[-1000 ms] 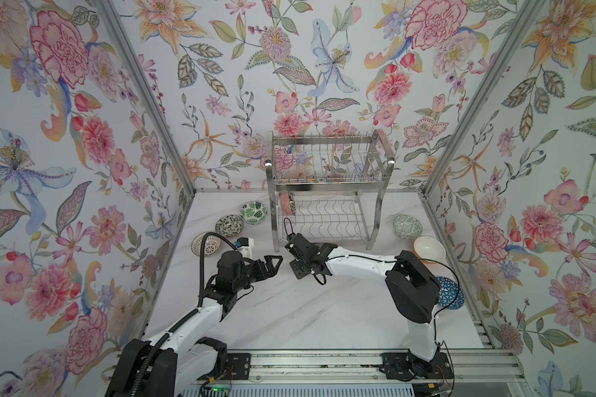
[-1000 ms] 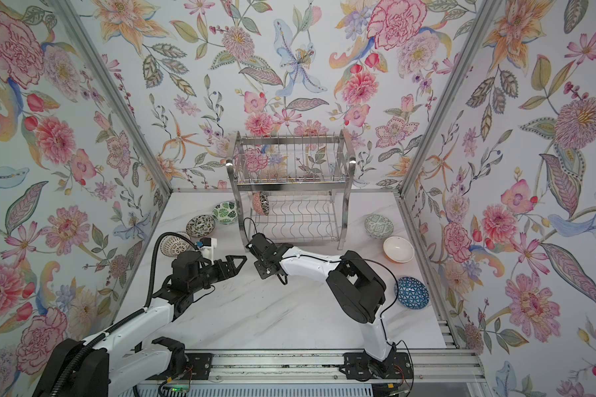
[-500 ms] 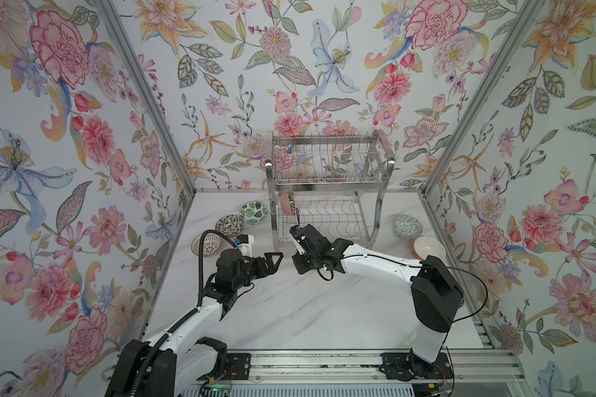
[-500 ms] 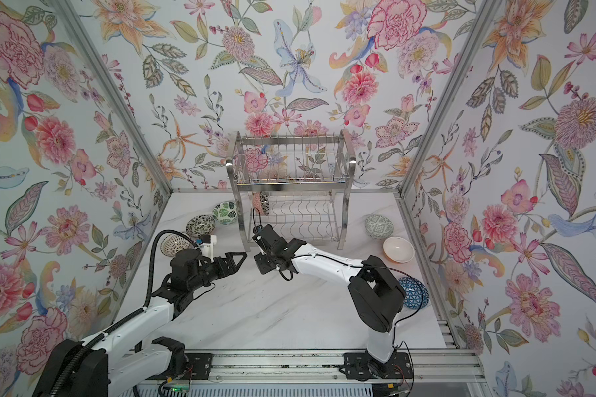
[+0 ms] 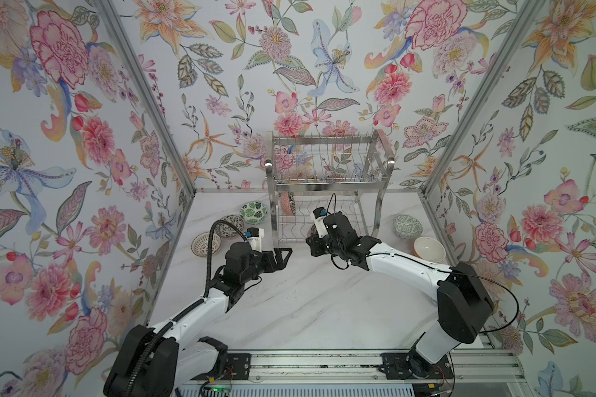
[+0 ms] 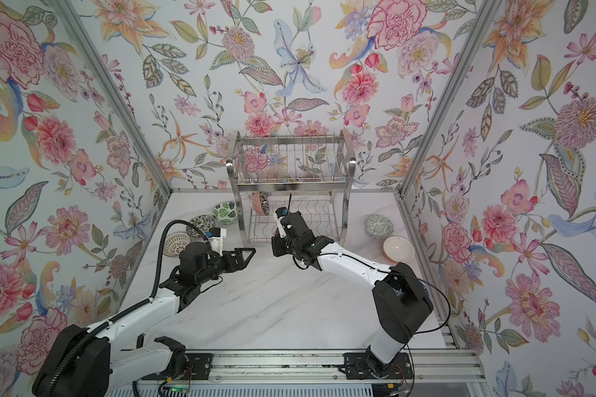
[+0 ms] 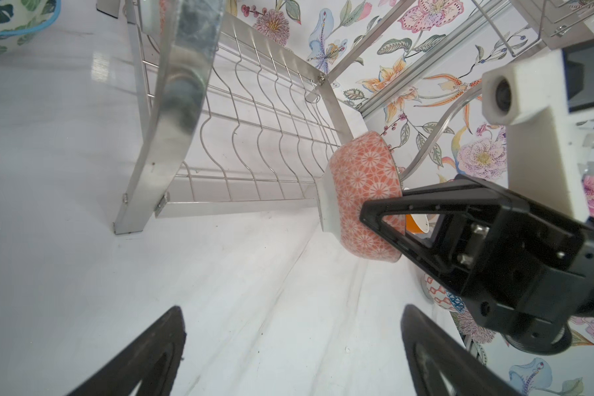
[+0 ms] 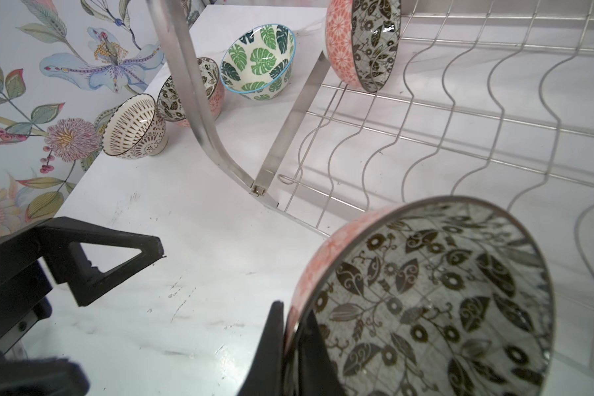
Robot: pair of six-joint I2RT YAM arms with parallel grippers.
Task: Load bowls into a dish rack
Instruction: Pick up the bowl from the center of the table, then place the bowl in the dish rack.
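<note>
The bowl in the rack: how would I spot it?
Find the steel dish rack at the back wall, then its lower wavy-wire shelf. At its left end one bowl stands on edge, pink outside, black leaves inside. One twin sits on the table, another twin in the right tool.

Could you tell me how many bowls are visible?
8: three bowls left of the rack, two right of it, one in its lower tier, one bowl in the right gripper, one mostly hidden behind the right arm.

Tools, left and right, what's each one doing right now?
Left tool: open, holding nothing.
Right tool: shut on the black-floral bowl, by its rim.
</note>
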